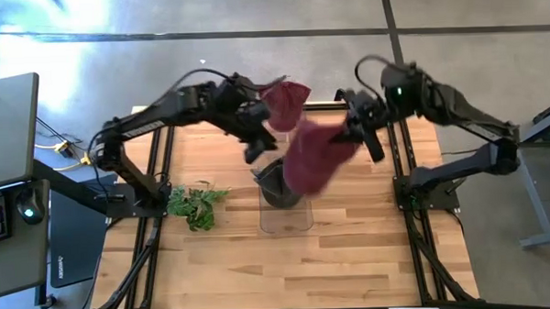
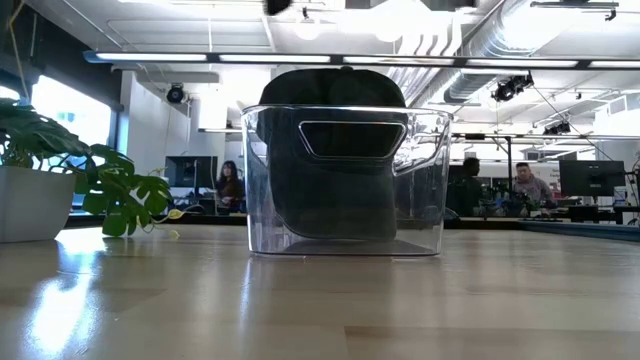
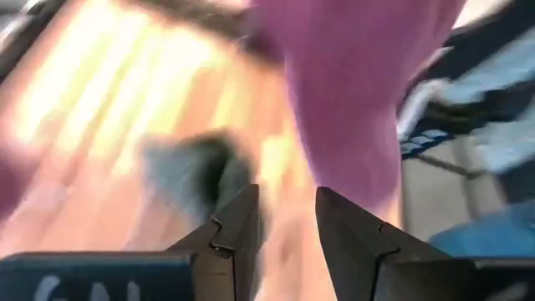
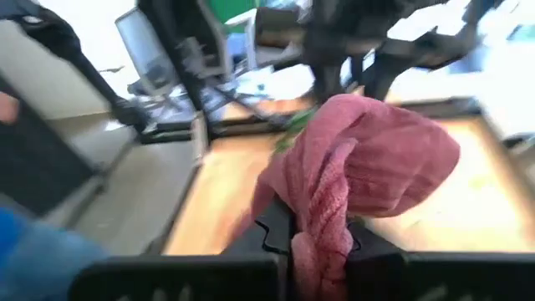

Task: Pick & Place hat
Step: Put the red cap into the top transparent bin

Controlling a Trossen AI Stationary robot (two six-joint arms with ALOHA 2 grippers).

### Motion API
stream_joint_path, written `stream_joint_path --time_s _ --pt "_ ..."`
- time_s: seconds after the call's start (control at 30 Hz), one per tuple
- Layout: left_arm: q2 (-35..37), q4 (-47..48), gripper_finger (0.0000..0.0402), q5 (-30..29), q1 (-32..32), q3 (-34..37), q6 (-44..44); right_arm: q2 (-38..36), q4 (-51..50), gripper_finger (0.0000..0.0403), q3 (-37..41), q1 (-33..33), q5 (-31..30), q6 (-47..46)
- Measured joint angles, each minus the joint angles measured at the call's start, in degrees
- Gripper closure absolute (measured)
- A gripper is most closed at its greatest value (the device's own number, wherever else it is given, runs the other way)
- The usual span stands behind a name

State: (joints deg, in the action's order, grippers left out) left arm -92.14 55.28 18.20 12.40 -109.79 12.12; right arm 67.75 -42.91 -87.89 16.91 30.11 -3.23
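A maroon knitted hat [image 1: 304, 152] is up in the air over the middle of the table, blurred in the high view. My right gripper [image 1: 352, 133] is shut on it at its right side, and the right wrist view shows the hat [image 4: 368, 159] bunched ahead of my right gripper [image 4: 313, 221]. My left gripper [image 1: 258, 146] hovers just left of the hat, open. In the left wrist view my left gripper [image 3: 287, 201] has nothing between its fingers, and the hat [image 3: 359, 84] lies beyond them. A dark hat [image 2: 335, 150] sits in a clear bin [image 2: 425, 180]. My right gripper pinches a thin edge of the maroon knit [image 4: 322, 209] between its two fingers. The fingers come from the table's right side. The hat is lifted clear of the table and reaches out past the fingers toward the left arm, over the bin.
The clear bin [image 1: 300, 218] stands near the table's middle, under the maroon hat. A small potted plant [image 1: 196, 203] stands left of the bin, on the left half of the table. Bare wood [image 1: 370, 252] lies near and right of the bin. People sit in the room behind.
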Motion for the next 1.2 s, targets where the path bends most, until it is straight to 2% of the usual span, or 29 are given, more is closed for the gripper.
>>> stream_joint_path --time_s 0.1,0.17,0.23,0.33,0.47,0.63,0.7,0.87,1.03,1.2 --pt "2.4 5.6 0.0287 -8.3 0.6 -0.3 0.6 4.5 -0.8 0.0394 -6.5 4.2 -0.1 5.9" --pt "4.7 12.8 0.029 -15.6 0.8 0.1 0.5 8.4 -0.8 0.0393 -10.9 6.8 -0.1 9.1" --pt "5.6 15.1 0.0294 -22.2 0.6 -0.2 0.1 12.8 -0.8 0.0396 -14.8 9.3 -0.2 12.6" --pt "7.2 20.2 0.03 -25.1 1.2 0.1 -1.5 19.8 -0.9 0.0398 -19.4 12.2 -0.3 17.7" --pt "9.4 18.3 0.0313 -20.6 3.3 2.9 -7.7 28.2 -1.0 0.0391 -22.1 14.3 -4.2 23.2" --pt "13.4 11.2 0.0337 -18.3 7.5 11.6 -13.6 35.8 -1.9 0.0396 -21.9 14.9 -13.7 30.2" --pt "14.7 7.8 0.0346 -16.8 9.4 15.8 -15.1 38.0 -2.9 0.0398 -21.8 14.9 -15.7 32.6" --pt "17.1 -3.4 0.036 -11.9 12.7 27.0 -15.9 41.3 -6.6 0.0386 -21.8 14.7 -17.1 33.3" --pt "17.4 -14.5 0.0365 -4.3 14.5 36.1 -16.4 43.8 -7.4 0.0391 -21.9 13.7 -21.8 33.3" --pt "17.3 -22.1 0.0365 -3.7 14.6 42.6 -16.0 45.7 -5.8 0.0397 -21.9 13.3 -23.1 34.2"
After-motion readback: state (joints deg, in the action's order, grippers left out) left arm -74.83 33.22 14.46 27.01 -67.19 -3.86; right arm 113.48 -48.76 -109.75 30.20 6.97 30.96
